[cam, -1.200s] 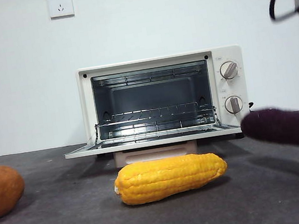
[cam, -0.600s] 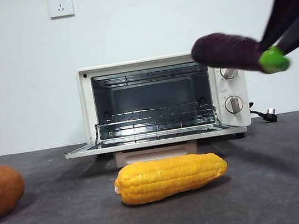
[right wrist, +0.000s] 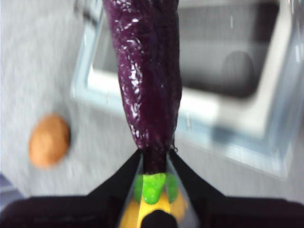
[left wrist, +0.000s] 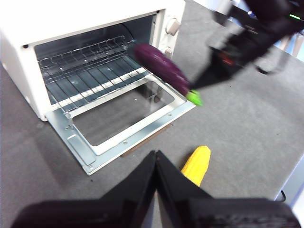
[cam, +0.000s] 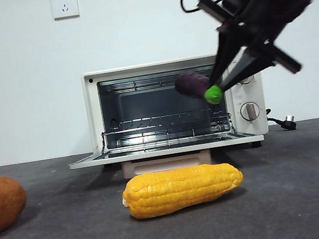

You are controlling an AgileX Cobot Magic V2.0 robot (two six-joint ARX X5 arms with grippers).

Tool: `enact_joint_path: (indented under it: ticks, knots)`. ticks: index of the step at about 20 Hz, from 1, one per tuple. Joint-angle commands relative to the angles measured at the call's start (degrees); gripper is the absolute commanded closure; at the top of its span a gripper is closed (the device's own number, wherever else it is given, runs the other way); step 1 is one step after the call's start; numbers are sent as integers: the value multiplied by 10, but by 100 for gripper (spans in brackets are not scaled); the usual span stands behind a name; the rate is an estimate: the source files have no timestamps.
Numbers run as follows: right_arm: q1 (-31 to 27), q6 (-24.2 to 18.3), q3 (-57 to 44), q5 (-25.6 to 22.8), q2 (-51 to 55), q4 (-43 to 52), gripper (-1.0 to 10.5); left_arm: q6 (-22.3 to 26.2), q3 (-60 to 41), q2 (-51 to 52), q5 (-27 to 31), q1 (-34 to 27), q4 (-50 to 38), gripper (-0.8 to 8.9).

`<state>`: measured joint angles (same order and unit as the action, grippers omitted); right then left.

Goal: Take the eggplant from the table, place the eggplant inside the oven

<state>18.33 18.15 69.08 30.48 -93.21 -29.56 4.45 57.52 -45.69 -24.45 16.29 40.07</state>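
My right gripper (cam: pixel 224 83) is shut on the eggplant (cam: pixel 193 84) near its green stem end (cam: pixel 213 94). It holds the purple body in the air at the right side of the oven (cam: pixel 175 105) opening, tip pointing inward above the wire rack (cam: pixel 166 121). The right wrist view shows the eggplant (right wrist: pixel 149 76) running out from between the jaws over the lowered door (right wrist: pixel 190 109). From the left wrist view the eggplant (left wrist: pixel 161 69) hangs above the door (left wrist: pixel 128 123). My left gripper (left wrist: pixel 156 164) is shut, held high, away from the oven.
A yellow corn cob (cam: pixel 182 189) lies on the table (cam: pixel 303 194) in front of the oven. An orange-brown lump (cam: pixel 1 203) sits at the left edge. The oven's plug and cord (cam: pixel 283 120) lie to its right.
My right gripper has carried the eggplant from low at the right, up and leftward to the oven opening. The corn and the lump have not moved.
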Motion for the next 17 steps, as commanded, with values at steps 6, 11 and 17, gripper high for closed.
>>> enact_joint_path:
  ticks: [6,11,17]
  knots:
    - [10,152,121,-9,-136,106,956,-2,-2,0,0,6,-5,819]
    - [20,206,148,-79,-188,165,956,-2,-2,0,0,6,-5,819]
    - [35,207,148,-213,-195,215,948,-2,-2,-1,1,6,-3,819]
